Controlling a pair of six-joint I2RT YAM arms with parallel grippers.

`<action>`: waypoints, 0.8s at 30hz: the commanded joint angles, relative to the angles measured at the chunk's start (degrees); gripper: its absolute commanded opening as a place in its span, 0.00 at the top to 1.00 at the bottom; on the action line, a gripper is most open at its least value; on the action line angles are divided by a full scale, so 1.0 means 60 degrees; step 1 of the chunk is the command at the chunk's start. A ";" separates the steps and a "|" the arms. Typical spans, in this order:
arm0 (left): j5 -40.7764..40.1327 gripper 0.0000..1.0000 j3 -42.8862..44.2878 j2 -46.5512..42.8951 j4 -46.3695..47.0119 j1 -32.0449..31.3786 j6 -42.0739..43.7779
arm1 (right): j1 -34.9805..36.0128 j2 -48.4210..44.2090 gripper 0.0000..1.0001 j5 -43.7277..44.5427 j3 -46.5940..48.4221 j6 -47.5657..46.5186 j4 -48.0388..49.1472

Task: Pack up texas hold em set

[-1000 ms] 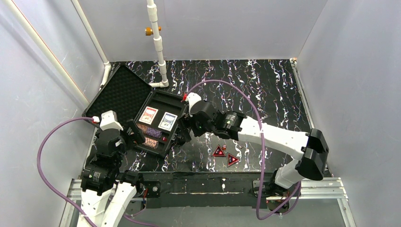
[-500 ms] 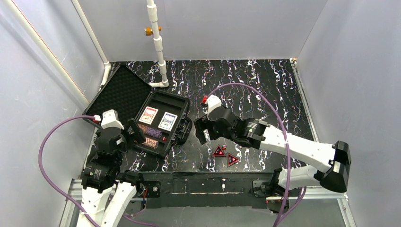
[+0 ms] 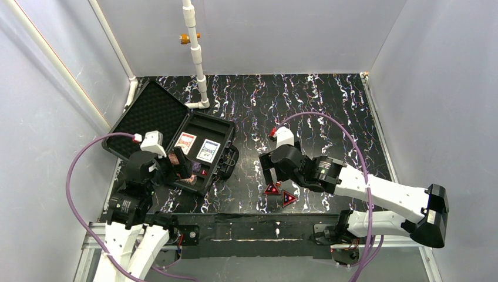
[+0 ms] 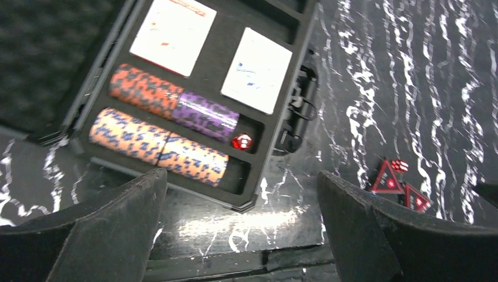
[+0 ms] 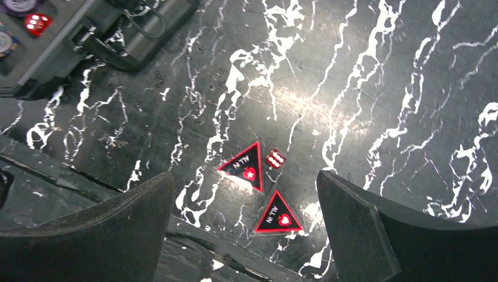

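Observation:
The black case [image 3: 221, 124] lies open at the left, its foam lid [image 3: 150, 114] laid back. It holds a red card deck [image 3: 184, 143], a blue card deck [image 3: 208, 150], two rows of chip stacks [image 4: 176, 101] and one red die [image 4: 242, 141]. Two red triangles [image 5: 245, 167] [image 5: 277, 215] and a second die [image 5: 275, 158] lie on the table right of the case. My left gripper [image 4: 241, 176] hangs open over the case's near part. My right gripper [image 5: 245, 176] is open above the triangles, holding nothing.
A white pipe [image 3: 197, 59] runs down the back wall to the table behind the case. Grey walls close in the left, back and right sides. A metal rail [image 3: 264, 232] lines the near edge. Purple cables loop over both arms.
My right gripper has swung away from the case's handle side, right and nearer, to hang above the triangles. My left gripper has shifted right, over the case's near part. Both stayed open.

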 commanded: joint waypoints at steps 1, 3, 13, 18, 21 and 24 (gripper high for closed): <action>0.1745 0.02 -0.0090 0.0462 0.0533 0.0034 0.0407 | -0.0002 -0.0354 0.02 0.0786 -0.0298 0.0703 -0.0294; 0.1936 0.02 -0.0043 0.0792 0.0602 0.0035 0.0363 | -0.0002 -0.0358 0.02 0.0894 -0.0395 0.0809 -0.0285; 0.3576 0.05 0.0760 0.2647 0.1230 -0.0136 0.0203 | -0.0017 0.0004 0.02 0.1226 -0.0750 0.1221 -0.0271; 0.3231 0.06 0.1155 0.3596 0.1404 -0.1097 0.0188 | -0.0178 0.0234 0.01 0.1527 -0.0895 0.1437 -0.0385; 0.2248 0.05 0.1474 0.4187 0.1420 -0.2424 0.0228 | -0.0395 0.0222 0.02 0.1686 -0.0967 0.1334 -0.0284; 0.1607 0.05 0.1719 0.4790 0.1446 -0.3309 0.0274 | -0.0934 0.0151 0.02 0.1536 -0.0965 0.1204 -0.0322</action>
